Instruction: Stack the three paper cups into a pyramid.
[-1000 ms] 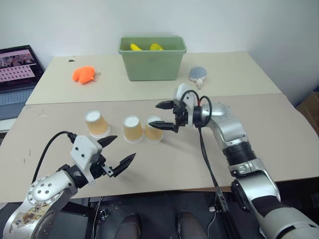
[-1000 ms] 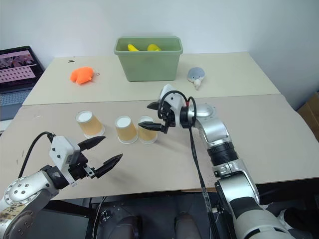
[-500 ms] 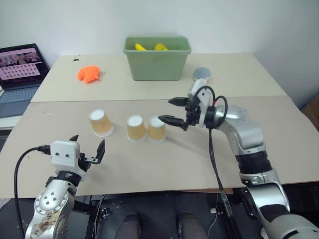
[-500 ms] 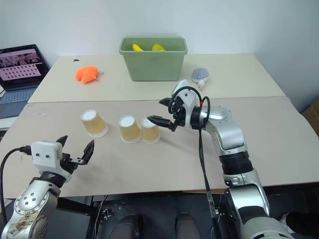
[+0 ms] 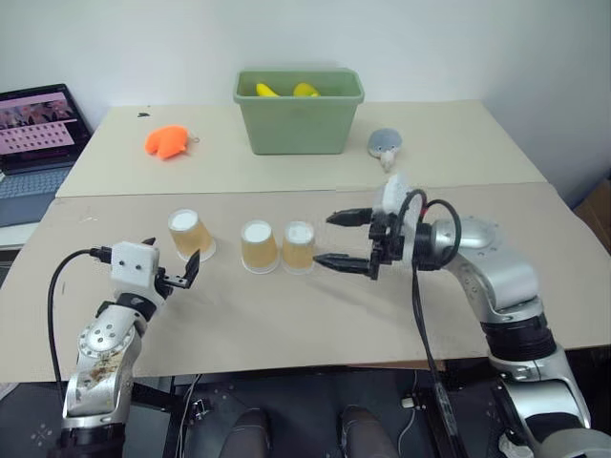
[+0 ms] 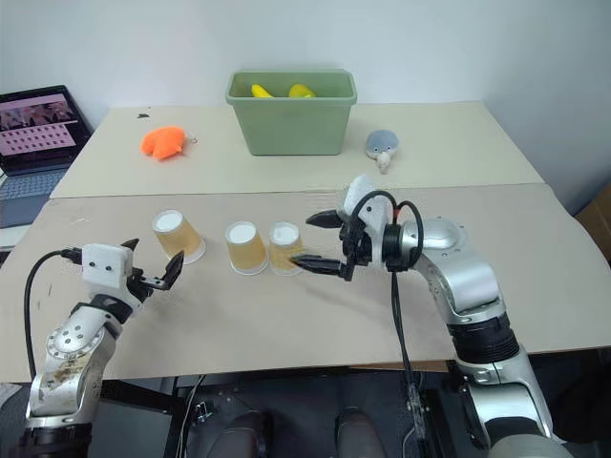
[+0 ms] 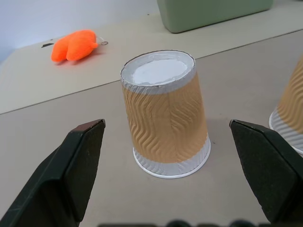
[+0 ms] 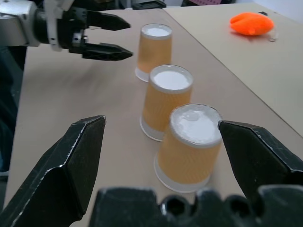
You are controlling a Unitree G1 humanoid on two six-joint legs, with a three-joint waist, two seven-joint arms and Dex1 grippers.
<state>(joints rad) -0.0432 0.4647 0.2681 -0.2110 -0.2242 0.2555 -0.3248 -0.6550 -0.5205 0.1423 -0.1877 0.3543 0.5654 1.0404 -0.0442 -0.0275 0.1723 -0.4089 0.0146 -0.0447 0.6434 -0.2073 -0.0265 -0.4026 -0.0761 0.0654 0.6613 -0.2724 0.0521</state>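
Now left tool (image 5: pixel 170 272) wide, swung up beside leftmost cup (image 5: pixel 189 236); right tool (image 5: pixel 346 240) wide, backed off right cup (image 5: pixel 298 247); stacking not started.

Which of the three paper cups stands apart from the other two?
The leftmost cup, the one in front of the open left gripper. The middle cup and right cup stand close together; a clear gap separates it from them.

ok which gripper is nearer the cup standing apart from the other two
Left. The left gripper, open, sits right beside that lone cup. The right gripper, also open, is past the other two cups, next to the end one.
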